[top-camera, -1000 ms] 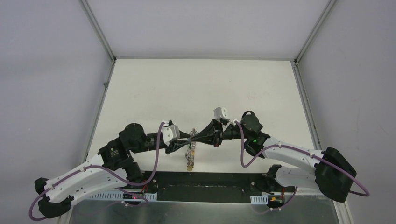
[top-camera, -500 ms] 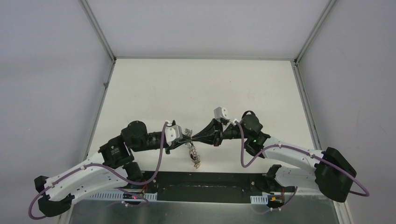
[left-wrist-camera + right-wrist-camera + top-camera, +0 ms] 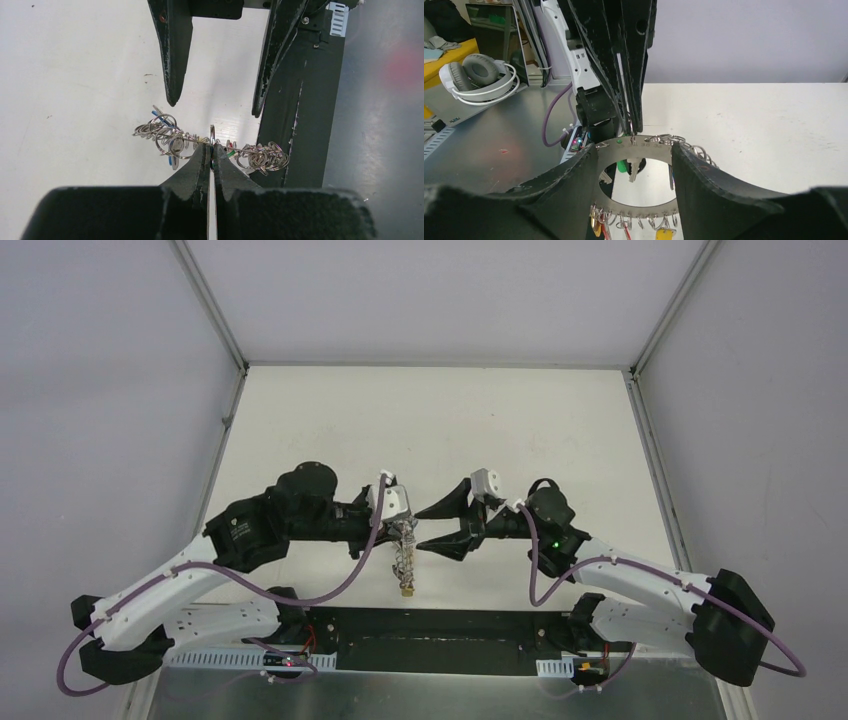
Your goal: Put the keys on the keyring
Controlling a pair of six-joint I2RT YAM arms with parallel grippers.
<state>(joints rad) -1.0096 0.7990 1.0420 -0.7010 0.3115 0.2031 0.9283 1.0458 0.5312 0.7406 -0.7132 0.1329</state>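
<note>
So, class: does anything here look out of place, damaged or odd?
Nothing looks damaged or spilled. The keyring hangs in the air, pinched at its rim by the left gripper alone; the right gripper is open, its jaws pointing at the ring.

The keyring (image 3: 404, 560) hangs between left hand (image 3: 401, 525) and right hand (image 3: 421, 529), blocking that gap; bare tabletop (image 3: 430, 420) stretches far beyond.

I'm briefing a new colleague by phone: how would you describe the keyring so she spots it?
Above the white table, look between the two pincers. The keyring hangs from the left pincer: a silver hoop fringed with small keys and coloured tags, the only shiny thing there.
</note>
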